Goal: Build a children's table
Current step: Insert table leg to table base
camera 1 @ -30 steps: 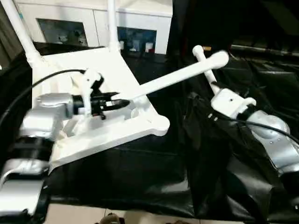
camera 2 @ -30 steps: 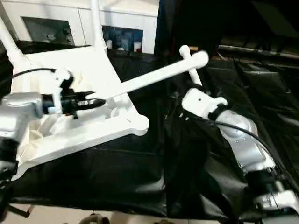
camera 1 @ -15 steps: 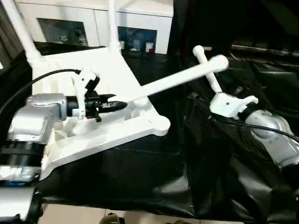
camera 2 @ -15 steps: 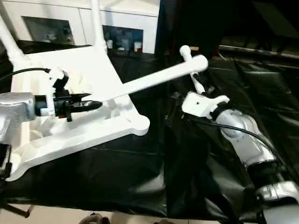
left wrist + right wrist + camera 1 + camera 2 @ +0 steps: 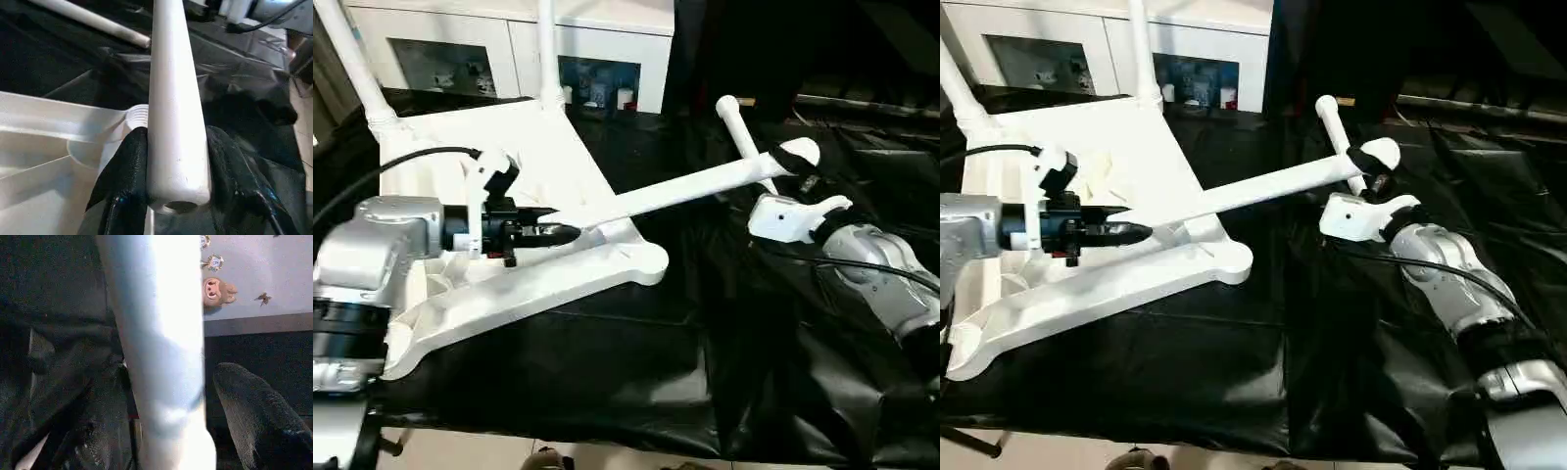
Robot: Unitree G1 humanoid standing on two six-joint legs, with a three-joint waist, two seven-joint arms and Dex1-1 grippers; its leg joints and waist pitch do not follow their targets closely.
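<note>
The table top lay upside down on the black sheet, ribbed underside up, and two legs already stood upright in the corner sockets on its far side, toward the white cabinet. A third leg stretched from over the top's near right corner out across the sheet, away from the top. Its end over the top sat clamped between the two black fingers of the left gripper, close above a round threaded socket in that corner. The fingers pressed on both sides of the tube. At the leg's other end, well clear of the top, the right gripper had its fingers spread wider than the tube, one finger standing apart from it with a gap between. A fourth leg lay on the sheet beyond the right gripper, crossing behind the held leg.
</note>
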